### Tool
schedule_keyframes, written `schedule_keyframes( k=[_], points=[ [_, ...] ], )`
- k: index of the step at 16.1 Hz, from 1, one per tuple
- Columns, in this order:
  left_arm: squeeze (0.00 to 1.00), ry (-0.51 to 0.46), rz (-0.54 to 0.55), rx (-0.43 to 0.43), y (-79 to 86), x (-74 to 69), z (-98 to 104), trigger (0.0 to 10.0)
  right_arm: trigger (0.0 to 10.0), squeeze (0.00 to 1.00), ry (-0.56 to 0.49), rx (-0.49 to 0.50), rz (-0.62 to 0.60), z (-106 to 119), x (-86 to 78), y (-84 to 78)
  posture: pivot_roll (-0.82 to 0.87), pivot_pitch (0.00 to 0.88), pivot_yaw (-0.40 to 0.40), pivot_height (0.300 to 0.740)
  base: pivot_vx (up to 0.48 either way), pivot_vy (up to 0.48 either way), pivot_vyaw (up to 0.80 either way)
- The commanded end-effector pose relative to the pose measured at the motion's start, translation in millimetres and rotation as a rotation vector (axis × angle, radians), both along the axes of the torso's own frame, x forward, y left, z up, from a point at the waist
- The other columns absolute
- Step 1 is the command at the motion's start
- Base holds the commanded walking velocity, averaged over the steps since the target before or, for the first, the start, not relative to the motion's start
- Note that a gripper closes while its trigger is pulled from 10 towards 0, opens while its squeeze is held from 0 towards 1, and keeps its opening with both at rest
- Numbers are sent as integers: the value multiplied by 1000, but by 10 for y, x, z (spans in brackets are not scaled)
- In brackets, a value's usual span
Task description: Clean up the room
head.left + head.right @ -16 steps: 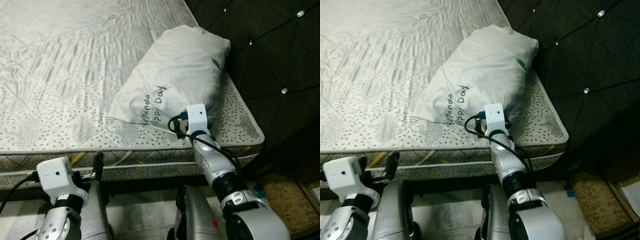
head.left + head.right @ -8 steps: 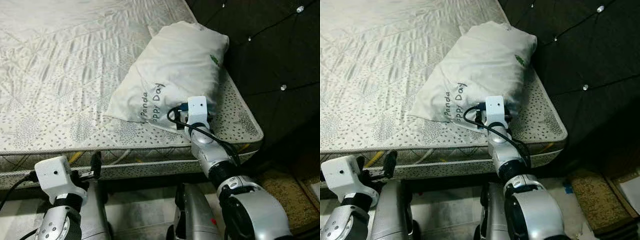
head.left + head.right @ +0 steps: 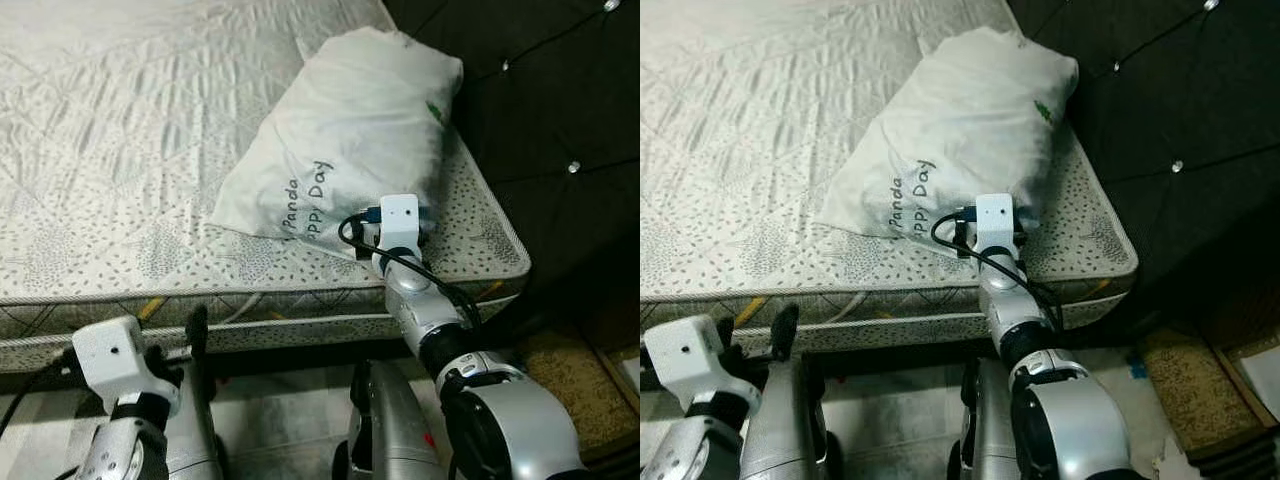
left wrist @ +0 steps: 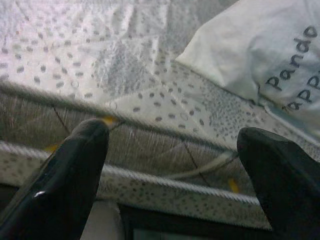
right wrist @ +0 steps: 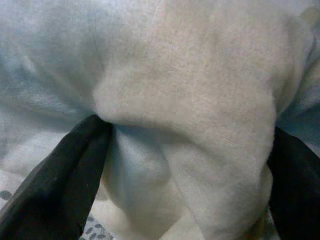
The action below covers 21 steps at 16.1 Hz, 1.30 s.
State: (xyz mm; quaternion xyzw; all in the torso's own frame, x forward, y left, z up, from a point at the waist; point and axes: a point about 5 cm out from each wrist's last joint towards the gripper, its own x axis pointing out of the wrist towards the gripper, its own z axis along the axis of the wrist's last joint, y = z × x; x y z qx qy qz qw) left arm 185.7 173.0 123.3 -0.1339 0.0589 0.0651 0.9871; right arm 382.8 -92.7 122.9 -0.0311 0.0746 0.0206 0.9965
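1. A bare quilted mattress [image 3: 130, 150] with grey speckles takes up most of the head views, running from the centre out to 9 and 11 o'clock. A dark tufted headboard [image 3: 540, 110] with shiny studs stands along its edge at 1 to 3 o'clock.
2. A white pillow [image 3: 350, 140] lies on the mattress corner at about 1 o'clock, slanted, with its far end against the headboard. "Panda" and "Day" are printed near its near end.
3. The right gripper [image 5: 185, 165] sits at the pillow's near end, at roughly 5 o'clock of the pillow. In its wrist view a bulge of pillow cloth fills the space between the two fingers [image 5: 55, 185], which are spread wide and press against the cloth on both sides.
4. The left gripper [image 4: 170, 185] hangs low at 7 o'clock, in front of the mattress side, touching nothing. Its fingers stand well apart.
5. A brown rug [image 3: 570, 385] lies on the floor at 4 o'clock.
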Motion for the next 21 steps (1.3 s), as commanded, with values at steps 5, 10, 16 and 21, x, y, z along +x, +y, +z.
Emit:
schedule_keyframes(
  k=[5, 10, 16, 21],
  points=[
    [0, -2, -4, -4, -15, -54, 104, 10000, 0, 0, 52, 10, -32, -162, -59, -112, 67, 276, -141, 529, 0, 0, 0],
    [0, -1, -11, -4, -41, -23, 113, 10000, 0, 0, -52, 11, -134, 52, 38, -319, 64, 260, -130, 529, 0, 0, 0],
    [0, -35, -1, 7, 3, 137, 155, 10000, 10000, 0, -88, 21, 2, 244, 125, -218, 63, 220, -128, 529, 0, 0, 0],
    [0, -70, -8, 15, 40, 288, 181, 10000, 8078, 0, -79, 14, 25, 198, 101, -284, 50, 166, -114, 529, 0, 0, 0]
  ],
)
